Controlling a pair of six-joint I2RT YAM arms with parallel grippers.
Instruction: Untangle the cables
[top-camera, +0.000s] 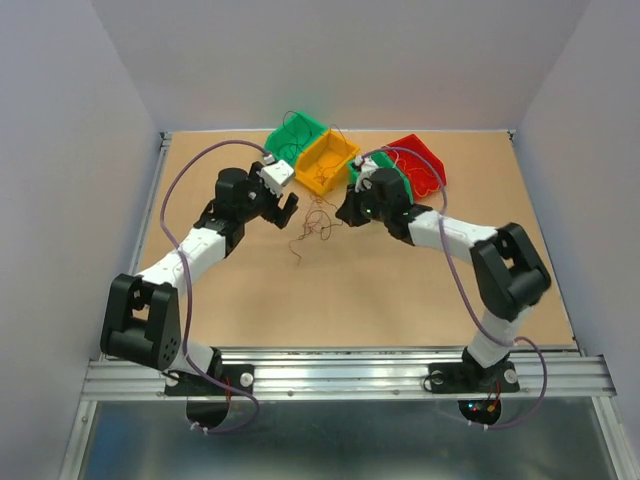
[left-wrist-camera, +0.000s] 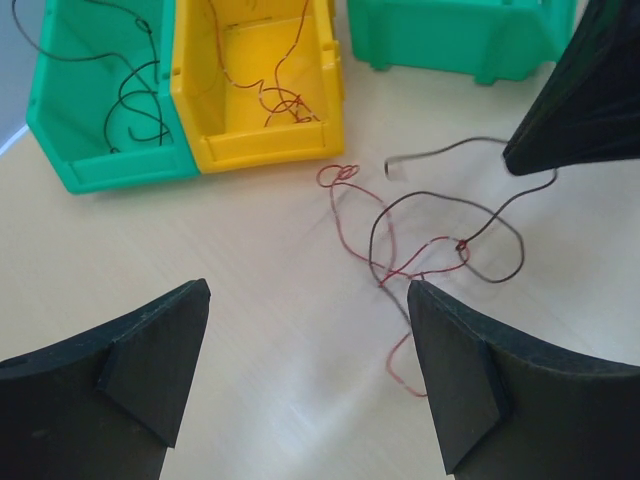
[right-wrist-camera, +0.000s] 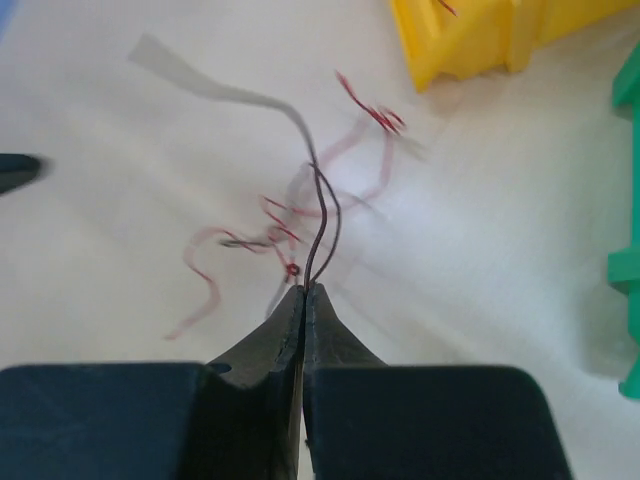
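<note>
Judging from how things lie, the task is partly done: some cables rest inside the bins, while a small tangle lies on the surface (left-wrist-camera: 200, 230) just in front of the yellow bin (left-wrist-camera: 270, 150); that knot has yet to be pulled apart.

The tangle looks to be two strands, a red cable (left-wrist-camera: 345, 215) and a dark cable (left-wrist-camera: 440, 200), crossing each other at several places.

The right claw (right-wrist-camera: 303, 290) is pinched fully together on the dark cable, which rises from its tips; the red one lies blurred on the surface beneath.

The left claw (left-wrist-camera: 310, 300) stands wide apart to the left of the tangle with nothing in it; a hold on the red strand looks like the likely next need.

Counting: two claws; four bins, namely the left green bin (left-wrist-camera: 110, 170), a second green bin (left-wrist-camera: 450, 40), the yellow one and a red bin (top-camera: 415, 143).

Dark strands curl in the left green bin and reddish ones in the yellow; how many of each I cannot tell.
</note>
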